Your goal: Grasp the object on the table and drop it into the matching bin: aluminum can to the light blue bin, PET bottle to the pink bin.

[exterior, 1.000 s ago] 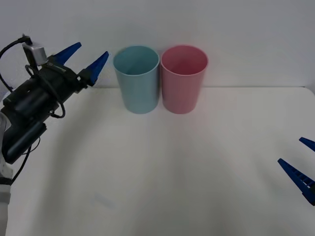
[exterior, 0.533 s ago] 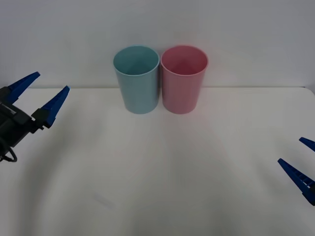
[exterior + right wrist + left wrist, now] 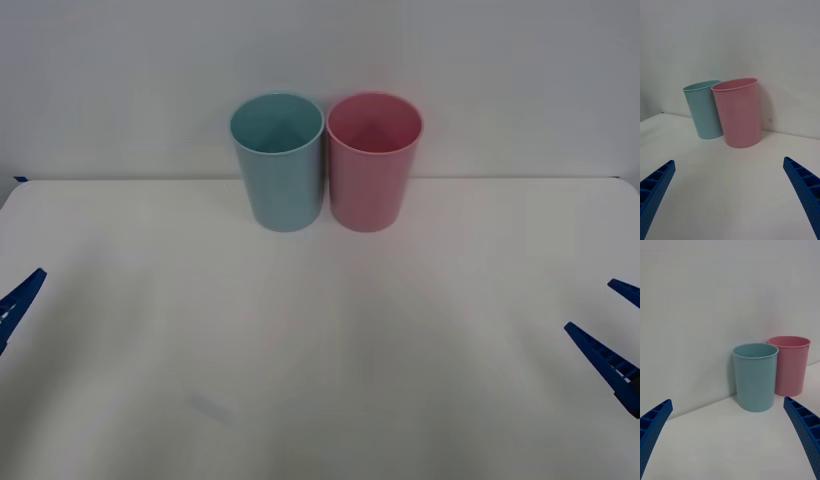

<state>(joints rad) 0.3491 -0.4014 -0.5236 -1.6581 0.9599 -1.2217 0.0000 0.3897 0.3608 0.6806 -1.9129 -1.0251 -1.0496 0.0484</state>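
The light blue bin (image 3: 277, 160) and the pink bin (image 3: 374, 160) stand upright side by side at the back of the white table (image 3: 320, 360), touching or nearly so. The aluminum can and the PET bottle are out of view. My left gripper (image 3: 727, 402) is open and holds nothing; one of its blue fingers (image 3: 17, 298) pokes in at the table's left edge. At the right edge my right gripper (image 3: 590, 306) is open too, with nothing between its fingers. Both grippers point toward the bins from well in front of them.
A plain white wall (image 3: 500, 80) rises right behind the bins. A faint scuff (image 3: 208, 407) marks the tabletop at front left.
My left arm has drawn back from high beside the light blue bin, down and left to the table's left edge, staying open. The right gripper has not moved.
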